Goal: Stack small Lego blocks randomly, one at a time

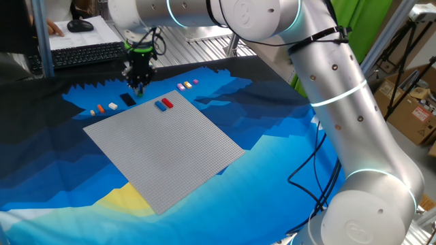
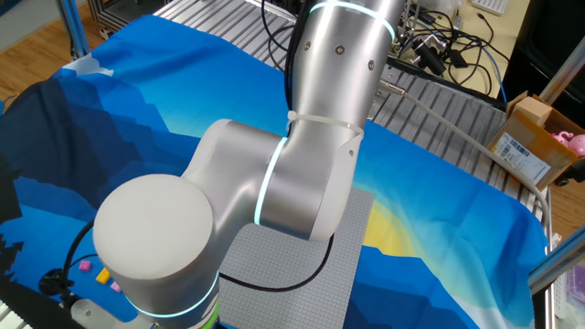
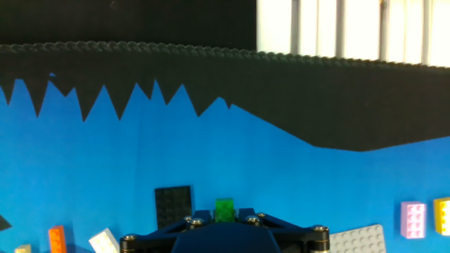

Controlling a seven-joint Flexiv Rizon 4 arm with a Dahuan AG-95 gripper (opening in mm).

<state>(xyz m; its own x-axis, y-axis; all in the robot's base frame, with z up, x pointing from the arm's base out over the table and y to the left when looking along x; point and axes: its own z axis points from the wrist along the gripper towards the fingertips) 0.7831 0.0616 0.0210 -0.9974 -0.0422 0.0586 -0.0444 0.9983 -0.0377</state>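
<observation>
End effector (image 1: 138, 87): points down just off the far left edge of the grey baseplate (image 1: 163, 146), over the blue cloth (image 1: 272, 163). Fingers drawn narrow; whether they pinch the green block cannot be told.
Green block (image 3: 224, 209): seen in the hand view right at the fingertips, studs up; too small to give a long axis.
Red block (image 1: 167, 103) and blue block (image 1: 160, 105): side by side on the baseplate near its far corner, long axes parallel, running roughly along the baseplate's edge.
Black plate (image 1: 127, 99): flat on the cloth, just beside the end effector.
Orange block (image 1: 100, 108), white block (image 1: 112, 106): in a row on the cloth, left of the black plate.
Pink block (image 3: 413, 218), yellow block (image 3: 443, 215): on the cloth at the other side, long axes upright in the hand view.
Desk: covered by the cloth.
</observation>
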